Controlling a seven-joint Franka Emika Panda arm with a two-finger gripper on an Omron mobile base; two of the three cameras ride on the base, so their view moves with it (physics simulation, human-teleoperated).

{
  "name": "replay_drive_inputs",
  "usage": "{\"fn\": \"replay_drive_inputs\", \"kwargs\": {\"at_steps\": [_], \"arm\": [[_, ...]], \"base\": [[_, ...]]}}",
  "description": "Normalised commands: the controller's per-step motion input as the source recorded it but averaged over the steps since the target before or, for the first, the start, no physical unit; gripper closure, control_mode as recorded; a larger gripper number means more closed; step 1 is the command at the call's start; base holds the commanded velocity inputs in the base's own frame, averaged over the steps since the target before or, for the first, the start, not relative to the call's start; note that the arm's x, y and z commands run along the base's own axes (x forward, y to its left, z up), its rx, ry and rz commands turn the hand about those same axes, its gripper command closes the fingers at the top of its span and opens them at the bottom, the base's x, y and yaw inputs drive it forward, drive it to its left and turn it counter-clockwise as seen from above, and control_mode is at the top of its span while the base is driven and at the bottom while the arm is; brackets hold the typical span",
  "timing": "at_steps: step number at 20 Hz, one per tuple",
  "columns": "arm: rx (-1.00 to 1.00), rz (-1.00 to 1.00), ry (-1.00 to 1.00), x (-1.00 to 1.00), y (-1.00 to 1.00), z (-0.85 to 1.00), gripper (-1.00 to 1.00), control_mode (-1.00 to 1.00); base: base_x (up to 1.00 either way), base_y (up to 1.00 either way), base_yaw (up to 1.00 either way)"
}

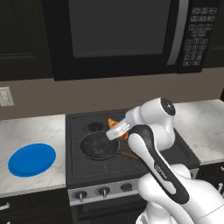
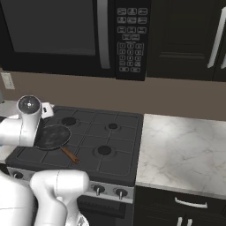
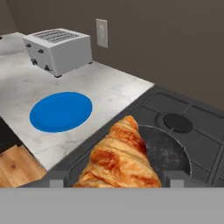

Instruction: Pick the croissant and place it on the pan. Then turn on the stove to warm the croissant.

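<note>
A: Left to right, quick. What's on the far left?

B: Blue plate [image 1: 32, 159] flat on the left counter [image 1: 30, 131], well apart from the stove [image 1: 87, 168]. In the hand view a white toaster [image 3: 58, 50] stands behind the plate near a wall outlet [image 3: 102, 33].

A: Task items?

B: The pan [image 1: 99, 145] sits on the stove's front left burner. Its wooden handle is mostly hidden by the arm in the left base view; it shows better in the right base view. The croissant [image 1: 114, 124] is just above the pan's far right rim, only an orange sliver visible there.

A: End effector [image 1: 116, 131]?

B: Clenched on the croissant. In the hand view the pastry fills the space between the two finger tips, and its lower end is hidden by the gripper's grey body. Finger tips themselves are barely visible.

A: Arm pose?

B: Forearm rises from the lower right, elbow bent high over the stove's right side, wrist reaching left and down toward the pan. Knobs under the arm are partly covered. Microwave [image 1: 122, 35] above, top cropped.
</note>
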Motion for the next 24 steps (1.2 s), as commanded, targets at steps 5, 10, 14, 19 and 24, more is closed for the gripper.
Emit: {"fn": "replay_drive_inputs", "kwargs": {"at_steps": [5,10,14,19,24], "arm": [[-0.05,-0.04,0.18,0.00,0.00,-0.02,1.00,-1.00],[0.00,-0.02,0.06,0.00,0.00,-0.28,1.00,-1.00],[0.00,-0.03,0.00,0.00,-0.01,-0.48,1.00,-1.00],[0.00,-0.06,0.00,0.00,0.00,-0.50,1.00,-1.00],[0.00,-0.06,0.00,0.02,0.00,-0.41,1.00,-1.00]], "base": [[0.00,0.00,0.00],[0.00,0.00,0.00],[0.00,0.00,0.00],[0.00,0.00,0.00],[0.00,0.00,0.00]]}}
